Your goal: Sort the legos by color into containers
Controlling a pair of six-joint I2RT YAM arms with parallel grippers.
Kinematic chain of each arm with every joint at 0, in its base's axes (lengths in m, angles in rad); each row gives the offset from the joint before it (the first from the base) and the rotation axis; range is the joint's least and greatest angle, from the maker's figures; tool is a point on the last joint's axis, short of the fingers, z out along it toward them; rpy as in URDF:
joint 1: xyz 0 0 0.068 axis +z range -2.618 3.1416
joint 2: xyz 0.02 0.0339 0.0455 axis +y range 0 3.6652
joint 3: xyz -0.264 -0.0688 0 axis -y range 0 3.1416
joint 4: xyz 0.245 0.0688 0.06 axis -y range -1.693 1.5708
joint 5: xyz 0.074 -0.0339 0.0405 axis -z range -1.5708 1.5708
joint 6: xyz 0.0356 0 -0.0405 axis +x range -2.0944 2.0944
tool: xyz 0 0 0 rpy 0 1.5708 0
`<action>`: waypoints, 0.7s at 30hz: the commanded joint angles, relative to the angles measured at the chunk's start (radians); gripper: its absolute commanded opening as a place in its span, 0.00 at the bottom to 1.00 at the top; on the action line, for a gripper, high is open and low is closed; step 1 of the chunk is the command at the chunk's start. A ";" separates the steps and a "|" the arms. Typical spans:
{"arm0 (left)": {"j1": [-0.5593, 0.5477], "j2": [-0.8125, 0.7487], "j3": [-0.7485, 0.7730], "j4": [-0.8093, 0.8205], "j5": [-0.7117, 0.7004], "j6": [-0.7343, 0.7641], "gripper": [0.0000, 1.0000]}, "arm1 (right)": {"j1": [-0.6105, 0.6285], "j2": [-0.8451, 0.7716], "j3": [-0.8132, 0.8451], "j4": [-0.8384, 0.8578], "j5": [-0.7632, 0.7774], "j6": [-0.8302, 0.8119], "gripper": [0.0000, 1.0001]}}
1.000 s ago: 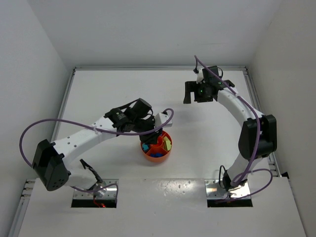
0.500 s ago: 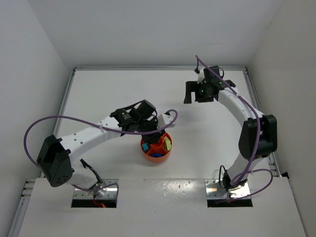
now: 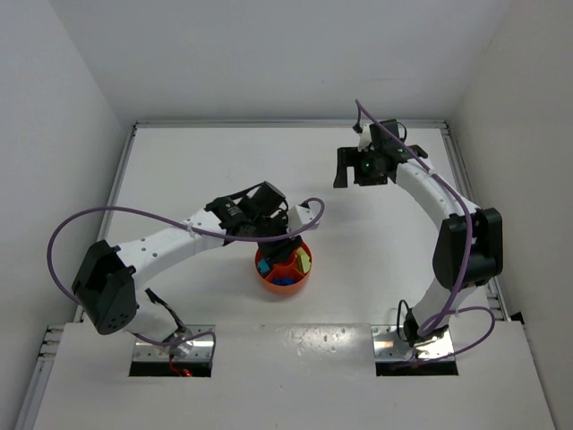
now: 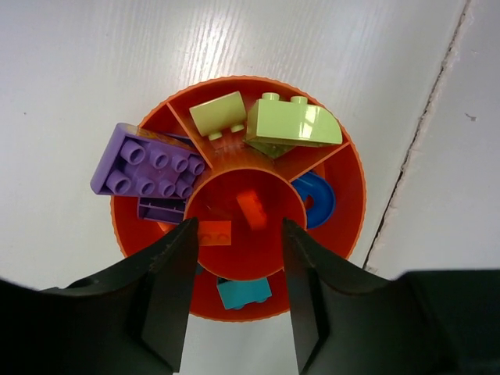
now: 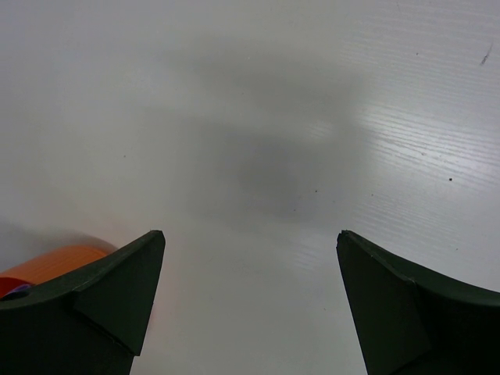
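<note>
The orange tray [image 4: 353, 205] is seen directly beneath the left gripper [image 4: 237, 225], whose jaws are held partly apart above the tray's central cup, with nothing gripped between them. Two orange bricks [image 4: 251, 209] are seen lying in that cup. In the wrist view, purple plates [image 4: 144, 164] are lodged in the wedge left of it, yellow-green bricks [image 4: 293, 125] in the wedges beyond it, a blue curved piece [image 4: 316, 199] to its right and a teal brick [image 4: 244, 291] nearest. The right gripper [image 5: 250, 234] is spread wide and empty over the white table [image 5: 312, 117], well apart from the tray.
</note>
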 commanded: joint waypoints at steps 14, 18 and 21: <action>0.009 -0.046 0.119 0.019 -0.030 -0.055 0.58 | -0.003 -0.029 -0.027 0.041 -0.038 -0.003 0.92; 0.042 -0.025 0.190 0.019 -0.069 -0.133 0.59 | -0.003 -0.049 -0.036 0.041 -0.048 -0.023 0.92; 0.065 -0.025 0.253 0.010 -0.112 -0.188 0.59 | -0.003 -0.058 -0.046 0.041 -0.038 -0.032 0.92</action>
